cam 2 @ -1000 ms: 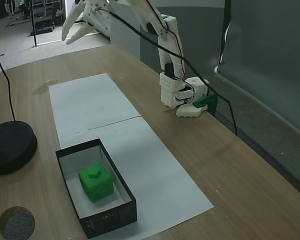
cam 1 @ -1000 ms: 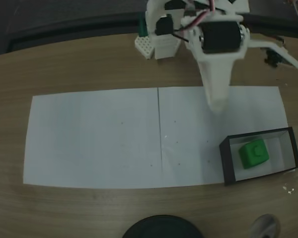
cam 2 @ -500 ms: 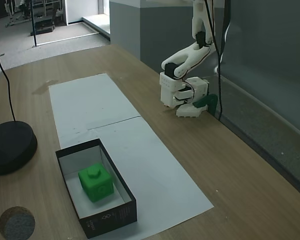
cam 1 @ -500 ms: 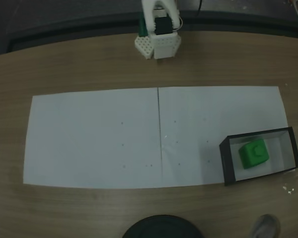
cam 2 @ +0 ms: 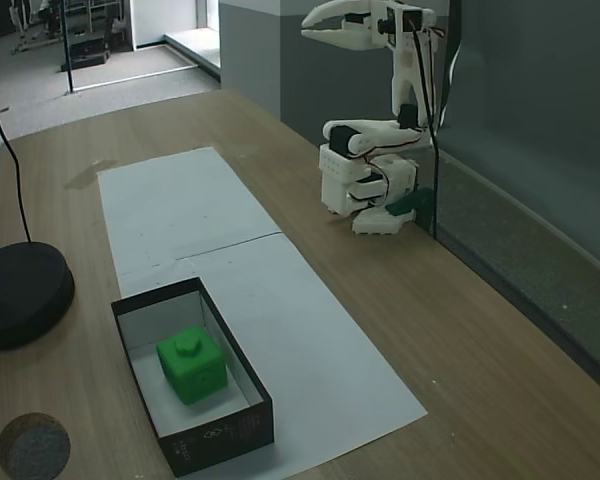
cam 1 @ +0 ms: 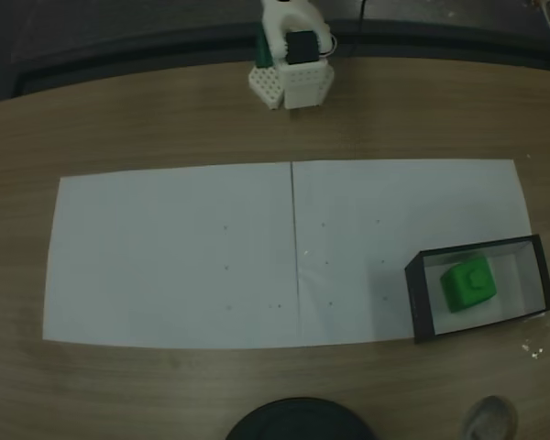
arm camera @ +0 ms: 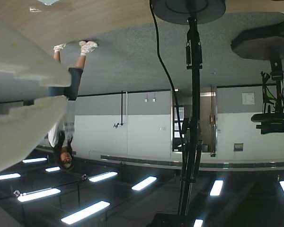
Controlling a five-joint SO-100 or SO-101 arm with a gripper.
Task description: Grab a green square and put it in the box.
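A wooden table [cam 2: 460,340] carries white paper [cam 2: 230,270]; grey floor lies beyond. The green square [cam 2: 192,364] sits knob-up inside the box [cam 2: 220,430], whose long axis runs near-to-far. The gripper [cam 2: 315,27], raised far from it, is narrowly parted, empty.

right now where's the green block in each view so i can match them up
A fixed view, looking down: green block at lower right, inside the black box.
A fixed view, from the side: the block at lower left, inside the same box.
Wrist view: aimed out at the room, away from the block.
Shared landmark: the white paper under the box.
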